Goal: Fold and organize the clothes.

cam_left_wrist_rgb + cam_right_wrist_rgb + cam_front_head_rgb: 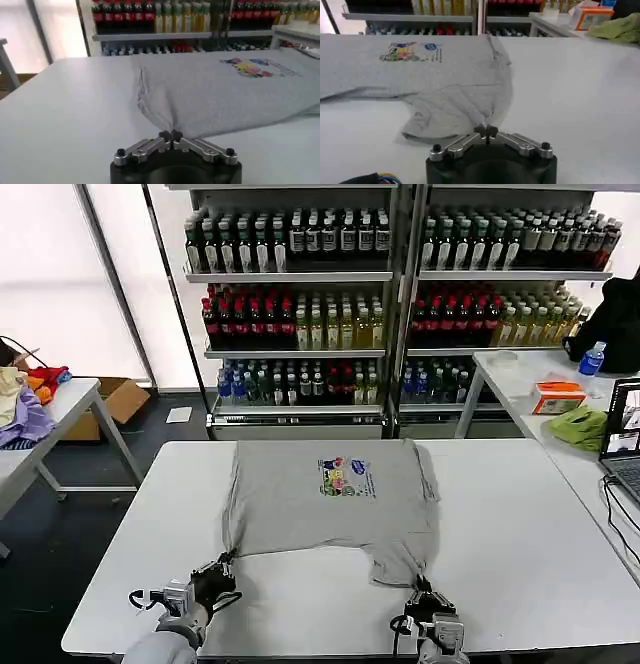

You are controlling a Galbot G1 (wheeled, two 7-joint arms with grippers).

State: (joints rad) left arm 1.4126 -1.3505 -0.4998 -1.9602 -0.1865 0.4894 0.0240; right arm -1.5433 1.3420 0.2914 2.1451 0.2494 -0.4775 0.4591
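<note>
Closed fingertips (170, 135) of the left gripper (222, 569) are pinching one near corner of the grey shirt (330, 499), while the right gripper (424, 592) is clamping the other near corner, the garment lying print-up across the white table (520, 554) before the drink shelves (300, 304).

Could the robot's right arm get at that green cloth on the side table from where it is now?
Probably not right away. The right gripper is shut on the grey shirt at the near edge, while the green cloth lies far off on another table.
</note>
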